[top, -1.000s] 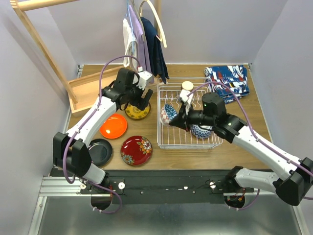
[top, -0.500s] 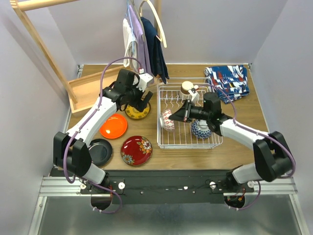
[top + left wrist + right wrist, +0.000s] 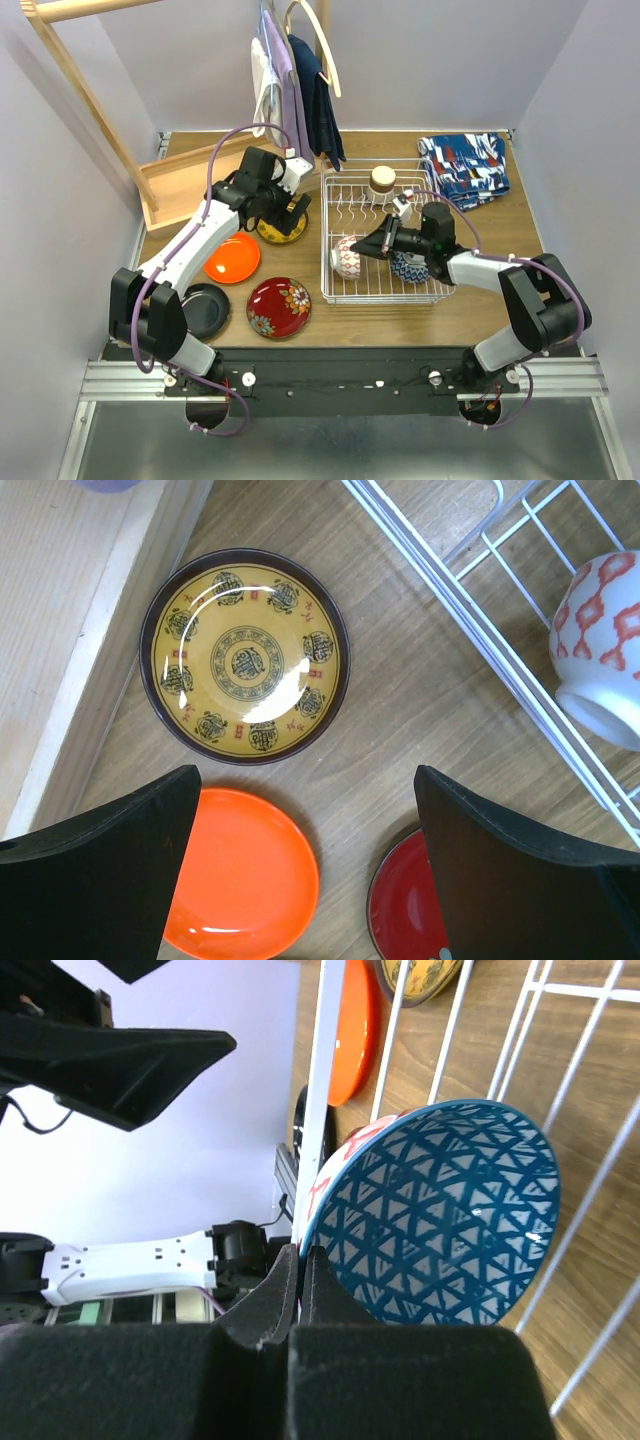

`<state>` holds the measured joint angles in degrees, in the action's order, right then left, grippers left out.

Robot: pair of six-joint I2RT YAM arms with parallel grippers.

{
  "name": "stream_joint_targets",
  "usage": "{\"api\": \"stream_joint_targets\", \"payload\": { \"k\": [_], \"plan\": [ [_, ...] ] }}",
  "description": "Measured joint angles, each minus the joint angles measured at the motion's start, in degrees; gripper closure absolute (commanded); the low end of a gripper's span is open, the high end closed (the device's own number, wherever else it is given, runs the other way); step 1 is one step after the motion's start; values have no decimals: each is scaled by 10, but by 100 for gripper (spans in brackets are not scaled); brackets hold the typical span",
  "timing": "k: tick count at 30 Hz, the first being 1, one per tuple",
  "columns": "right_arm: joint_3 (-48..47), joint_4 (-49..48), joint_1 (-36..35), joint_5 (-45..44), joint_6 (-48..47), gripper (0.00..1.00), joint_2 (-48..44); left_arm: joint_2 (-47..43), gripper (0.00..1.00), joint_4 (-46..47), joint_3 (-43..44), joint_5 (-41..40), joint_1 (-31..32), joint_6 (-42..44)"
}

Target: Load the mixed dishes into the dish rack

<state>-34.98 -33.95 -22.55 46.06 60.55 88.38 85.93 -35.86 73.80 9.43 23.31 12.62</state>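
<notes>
My right gripper (image 3: 366, 247) is shut on the rim of the pink patterned bowl (image 3: 346, 258), holding it tilted on its side low in the front left of the white dish rack (image 3: 432, 292). In the right wrist view the gripper (image 3: 300, 1252) pinches that bowl (image 3: 440, 1220), whose inside has blue triangles. A blue bowl (image 3: 410, 269) and a grey-beige cup (image 3: 382, 179) sit in the rack. My left gripper (image 3: 290, 213) is open over the yellow plate (image 3: 275, 233). The left wrist view shows the gripper (image 3: 306, 780) above the yellow plate (image 3: 245, 655), orange plate (image 3: 240, 875) and red plate (image 3: 405, 905).
The orange plate (image 3: 232, 258), black plate (image 3: 205, 308) and red floral plate (image 3: 279, 306) lie left of the rack. A blue-red cloth (image 3: 465, 165) lies at the back right. A wooden frame (image 3: 165, 190) and hanging clothes (image 3: 295, 85) stand at the back left.
My right gripper has carried the pink bowl down and toward the rack's front left corner. The left gripper has shifted slightly toward the front over the yellow plate.
</notes>
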Motion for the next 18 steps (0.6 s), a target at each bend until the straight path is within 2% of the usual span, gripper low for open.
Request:
{"api": "stream_joint_targets", "payload": {
  "k": [3,6,7,9,10,13,18],
  "plan": [
    [14,-20,8,6,7,98,-1,0,4,0,-1,0,0,0],
    [13,-8,16,7,-4,84,-1,0,4,0,-1,0,0,0],
    [7,9,17,9,-13,73,-2,0,4,1,-1,0,0,0],
    [-10,46,21,10,-39,66,-6,0,4,1,-1,0,0,0],
    [-26,89,20,6,-73,62,-8,0,4,1,-1,0,0,0],
    [-70,198,23,-3,-157,57,-12,0,4,1,-1,0,0,0],
    [-152,378,24,-50,-309,55,-25,0,3,2,-1,0,0,0]
  ]
}}
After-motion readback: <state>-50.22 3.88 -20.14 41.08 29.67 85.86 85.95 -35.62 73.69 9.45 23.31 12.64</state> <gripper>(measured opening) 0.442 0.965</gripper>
